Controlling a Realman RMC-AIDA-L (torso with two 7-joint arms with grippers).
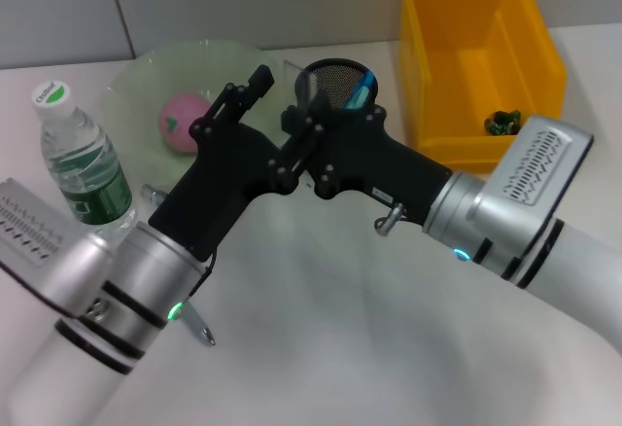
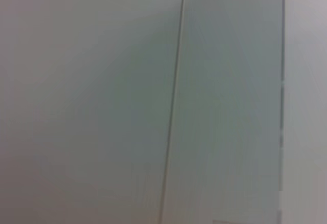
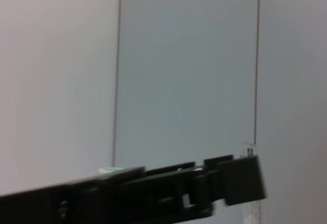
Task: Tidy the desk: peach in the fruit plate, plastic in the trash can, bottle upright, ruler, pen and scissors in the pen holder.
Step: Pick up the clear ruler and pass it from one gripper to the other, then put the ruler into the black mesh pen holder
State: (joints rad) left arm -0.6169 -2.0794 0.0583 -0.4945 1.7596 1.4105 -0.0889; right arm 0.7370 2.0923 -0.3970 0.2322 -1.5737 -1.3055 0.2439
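Left gripper (image 1: 255,88) and right gripper (image 1: 313,105) meet beside pen holder (image 1: 333,86), left open, right shut, peach (image 1: 182,122) in fruit plate (image 1: 131,86)

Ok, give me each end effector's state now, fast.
Left end effector: raised by the fruit plate, holding nothing visible; open.
Right end effector: at the pen holder; shut.

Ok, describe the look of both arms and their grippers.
Both arms have silver-grey cylindrical links with black joint rings and a small light, green on the left arm and blue on the right. Slotted grey plates sit near the wrists. The left gripper and right gripper are matte black, angular, with visible screws.
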